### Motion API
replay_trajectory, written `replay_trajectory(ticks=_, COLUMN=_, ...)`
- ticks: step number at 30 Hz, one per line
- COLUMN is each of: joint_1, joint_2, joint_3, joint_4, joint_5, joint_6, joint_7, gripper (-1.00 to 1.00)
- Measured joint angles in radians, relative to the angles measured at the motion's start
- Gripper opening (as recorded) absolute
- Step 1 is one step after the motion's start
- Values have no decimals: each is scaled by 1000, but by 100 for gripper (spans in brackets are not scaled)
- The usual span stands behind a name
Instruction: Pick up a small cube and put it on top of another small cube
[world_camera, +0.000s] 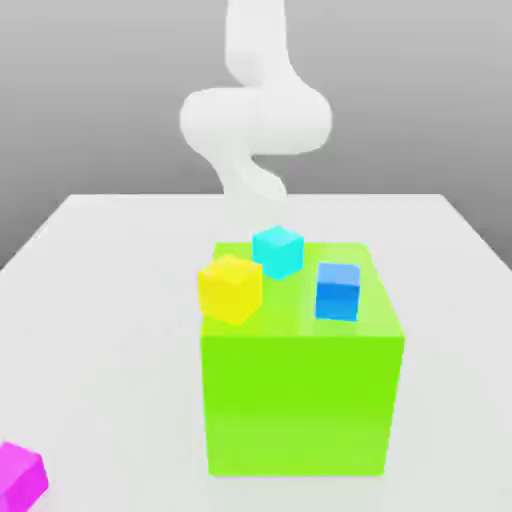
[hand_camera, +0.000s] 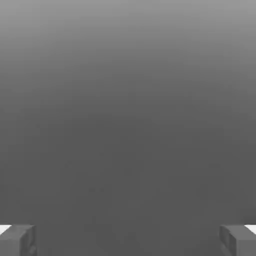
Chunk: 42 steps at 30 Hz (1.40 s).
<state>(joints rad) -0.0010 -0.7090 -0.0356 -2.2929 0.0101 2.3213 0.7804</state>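
- Exterior view: the background is a plain grey wall, and below it lies a white table (world_camera: 110, 300); the surface is flat and pale, and it reaches to both edges of the picture.
- On the table stands a large green block (world_camera: 300, 390); three small cubes rest on its top face.
- The yellow cube (world_camera: 231, 289) sits at the edge of that top face toward the exterior view's left, a little turned; the cyan cube (world_camera: 278, 250) is just behind it, very close, but I cannot tell if they touch; the blue cube (world_camera: 337, 290) stands apart from both, toward the exterior view's right.
- A magenta cube (world_camera: 20, 477) lies on the table alone, in the lower corner at the exterior view's left, well apart from the green block.
- The white arm (world_camera: 255, 115) rises behind the green block and bends above it; its lower part ends just behind the cyan cube.
- Hand view: the background is a smooth grey plane; the gripper (hand_camera: 128, 240) shows two grey fingertips (hand_camera: 17, 240), one at each lower corner of the picture.
- The claw is wide, its fingers far from each other; between them is nothing but the grey plane, so it holds no cube.
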Motion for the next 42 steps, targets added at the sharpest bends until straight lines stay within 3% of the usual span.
replay_trajectory(ticks=18, joint_1=-64, joint_2=659, joint_3=-233, joint_4=52, joint_5=154, joint_6=153, joint_7=-200, gripper=0)
replay_trajectory(ticks=30, joint_1=-204, joint_2=1089, joint_3=-277, joint_4=85, joint_5=229, joint_6=257, joint_7=-313, gripper=0)
replay_trajectory(ticks=34, joint_1=-256, joint_2=1233, joint_3=-228, joint_4=113, joint_5=282, joint_6=353, joint_7=-356, gripper=0)
replay_trajectory(ticks=35, joint_1=-267, joint_2=1260, joint_3=-215, joint_4=119, joint_5=294, joint_6=373, joint_7=-365, gripper=-100)
replay_trajectory(ticks=42, joint_1=-268, joint_2=1262, joint_3=-214, joint_4=119, joint_5=295, joint_6=373, joint_7=-366, gripper=-100)
